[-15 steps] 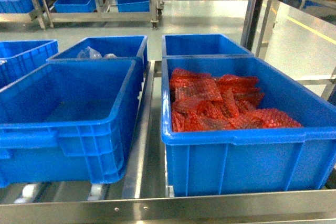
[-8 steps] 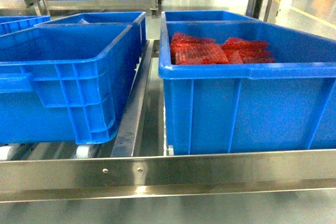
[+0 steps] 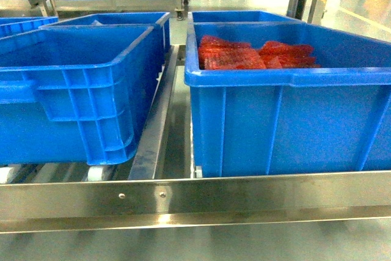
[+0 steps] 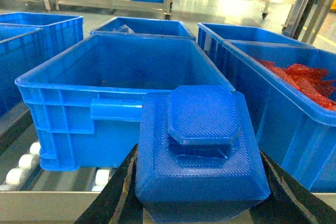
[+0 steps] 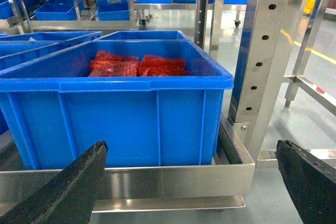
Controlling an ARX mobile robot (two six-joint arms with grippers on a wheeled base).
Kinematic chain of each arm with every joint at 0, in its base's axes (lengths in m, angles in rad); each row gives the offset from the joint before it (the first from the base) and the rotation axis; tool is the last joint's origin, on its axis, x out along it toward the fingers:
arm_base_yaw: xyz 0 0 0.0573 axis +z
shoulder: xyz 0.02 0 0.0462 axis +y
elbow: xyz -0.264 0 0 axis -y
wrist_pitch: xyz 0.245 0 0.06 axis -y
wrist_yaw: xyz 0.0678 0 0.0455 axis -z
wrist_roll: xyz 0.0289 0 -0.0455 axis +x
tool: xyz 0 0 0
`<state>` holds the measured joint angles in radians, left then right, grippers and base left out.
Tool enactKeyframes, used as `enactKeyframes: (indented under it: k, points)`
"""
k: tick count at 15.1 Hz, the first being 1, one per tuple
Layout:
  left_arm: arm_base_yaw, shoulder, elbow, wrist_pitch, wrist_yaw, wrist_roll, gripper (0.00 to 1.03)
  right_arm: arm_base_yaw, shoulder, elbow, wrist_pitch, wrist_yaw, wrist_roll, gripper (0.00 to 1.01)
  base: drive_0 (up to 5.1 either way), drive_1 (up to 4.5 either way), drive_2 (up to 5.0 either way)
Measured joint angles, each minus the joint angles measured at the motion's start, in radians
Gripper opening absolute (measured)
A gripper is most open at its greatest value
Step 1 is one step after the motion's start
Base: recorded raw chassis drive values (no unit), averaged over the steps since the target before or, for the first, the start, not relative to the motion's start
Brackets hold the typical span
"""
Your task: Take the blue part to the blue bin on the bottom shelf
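Note:
The blue part [image 4: 202, 150], a ribbed square block with an octagonal cap, fills the bottom of the left wrist view. My left gripper [image 4: 199, 199] is shut on it, a black finger on each side. It hangs in front of an empty blue bin [image 4: 105, 82] on a roller shelf; the head view shows this bin [image 3: 79, 84] at the left. My right gripper [image 5: 191, 182] is open and holds nothing. It is low before the shelf's steel front rail [image 5: 157, 179]. Neither gripper shows in the head view.
A second blue bin [image 3: 287, 77] with red mesh bags [image 3: 244, 53] stands right of the empty one. More blue bins [image 3: 238, 16] sit behind both. A perforated steel upright [image 5: 262, 61] rises at the shelf's right end. Further racks with bins stand across the floor.
The head view has dropped from looking down into the bins to nearly level with their rims. The shelf's front rail now sits higher in the view.

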<state>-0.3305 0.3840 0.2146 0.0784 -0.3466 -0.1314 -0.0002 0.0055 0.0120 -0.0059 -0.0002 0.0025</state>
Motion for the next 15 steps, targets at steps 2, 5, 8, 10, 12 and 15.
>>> enactKeyframes:
  k: [2, 5, 8, 10, 12, 15]
  points:
    - [0.0, 0.0, 0.0, 0.0, 0.0, 0.0, 0.44, 0.0, 0.0, 0.0, 0.0, 0.0, 0.0, 0.98, 0.0, 0.0, 0.0]
    - [0.0, 0.0, 0.0, 0.0, 0.0, 0.0, 0.44, 0.0, 0.0, 0.0, 0.0, 0.0, 0.0, 0.98, 0.0, 0.0, 0.0]
    - [0.0, 0.0, 0.0, 0.0, 0.0, 0.0, 0.44, 0.0, 0.0, 0.0, 0.0, 0.0, 0.0, 0.98, 0.0, 0.0, 0.0]
    - [0.0, 0.0, 0.0, 0.0, 0.0, 0.0, 0.44, 0.0, 0.0, 0.0, 0.0, 0.0, 0.0, 0.98, 0.0, 0.0, 0.0]
    - [0.0, -0.003, 0.0, 0.002, 0.0, 0.0, 0.44, 0.0, 0.0, 0.0, 0.001, 0.0, 0.0, 0.98, 0.1, 4.08, -3.9]
    - [0.0, 0.0, 0.0, 0.002, 0.002, 0.0, 0.44, 0.0, 0.0, 0.0, 0.003, 0.0, 0.0, 0.98, 0.1, 3.69, -3.5]
